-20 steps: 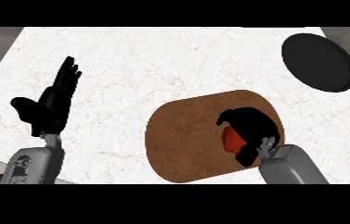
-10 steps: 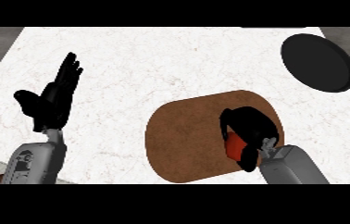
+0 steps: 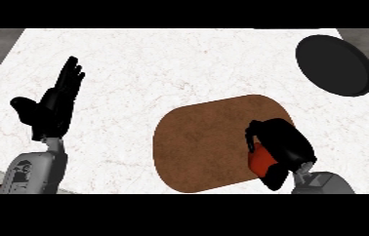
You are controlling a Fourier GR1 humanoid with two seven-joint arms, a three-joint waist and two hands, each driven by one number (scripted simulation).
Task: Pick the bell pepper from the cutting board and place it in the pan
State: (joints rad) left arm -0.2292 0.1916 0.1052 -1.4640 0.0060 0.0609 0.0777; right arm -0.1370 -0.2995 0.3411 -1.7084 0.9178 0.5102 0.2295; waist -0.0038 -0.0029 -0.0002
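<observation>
The counter (image 3: 166,64) is the largest thing here, a white top with faint marbling that spreads out to the left of the cutting board, to its right and beyond it. The cutting board (image 3: 202,142) is a brown slab with rounded corners, lying flat on the counter. The pan (image 3: 333,64), dark and round, sits beyond the board and to its right, well apart from it, with its far side cut off by the view's right edge. The left forearm (image 3: 32,169), grey, rises well to the left of the board. The left hand (image 3: 47,110) rests there open, fingers straight and pointing away from the robot, thumb spread to the side, with nothing in it. The right forearm (image 3: 324,184) comes in at the board's near right corner. The right hand (image 3: 284,142) is over the right part of the board, its fingers and thumb curled round the bell pepper (image 3: 258,163). The pepper shows only as a red patch inside that black grasp, above the board's right edge and well apart from the pan. Whether it touches the board or hangs just clear of it cannot be told
</observation>
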